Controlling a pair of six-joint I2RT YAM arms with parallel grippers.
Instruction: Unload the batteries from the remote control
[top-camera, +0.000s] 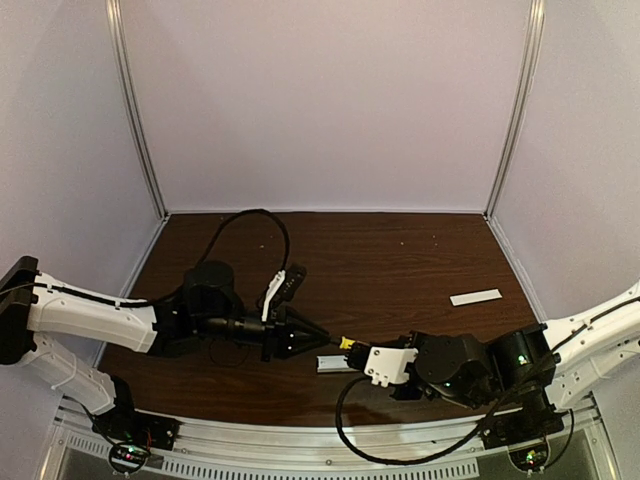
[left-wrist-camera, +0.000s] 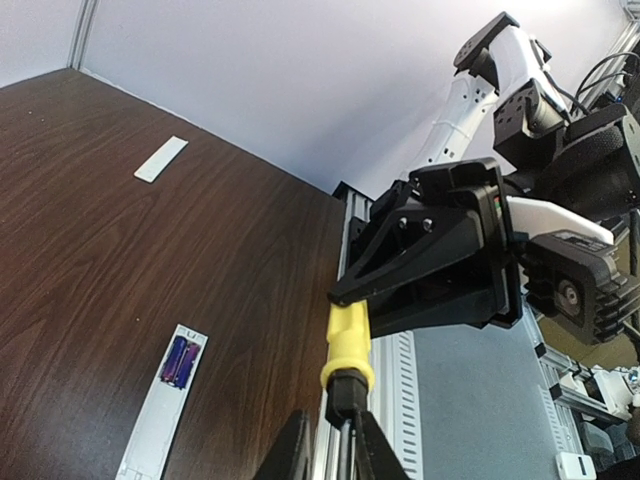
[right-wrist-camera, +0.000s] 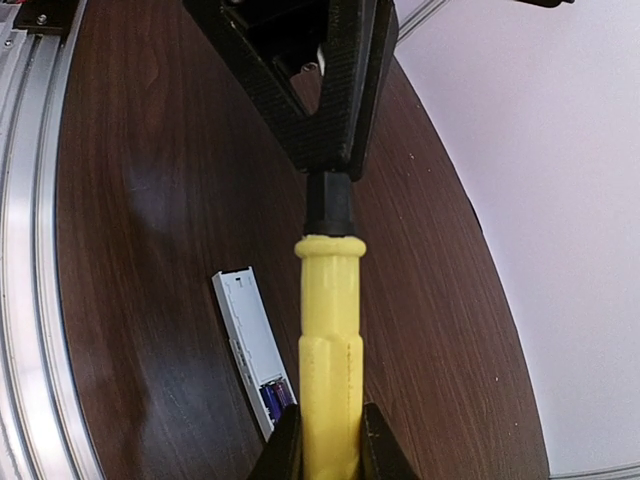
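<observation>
The remote control (top-camera: 333, 362) lies on the brown table near the front edge with its battery bay open and facing up. It also shows in the left wrist view (left-wrist-camera: 150, 425) and the right wrist view (right-wrist-camera: 243, 325). Two purple-blue batteries (left-wrist-camera: 180, 361) (right-wrist-camera: 277, 397) sit side by side in the bay. A screwdriver (top-camera: 345, 343) hangs in the air above the remote, between both grippers. My right gripper (top-camera: 360, 351) (right-wrist-camera: 328, 440) is shut on its yellow handle (right-wrist-camera: 328, 340). My left gripper (top-camera: 316, 335) (left-wrist-camera: 335, 435) closes around its thin shaft, just behind the black collar (left-wrist-camera: 345, 395).
The thin flat white cover strip (top-camera: 475, 297) (left-wrist-camera: 161, 159) lies alone at the right of the table. A metal rail (top-camera: 300, 430) runs along the front edge, close to the remote. Pale walls enclose the table on three sides.
</observation>
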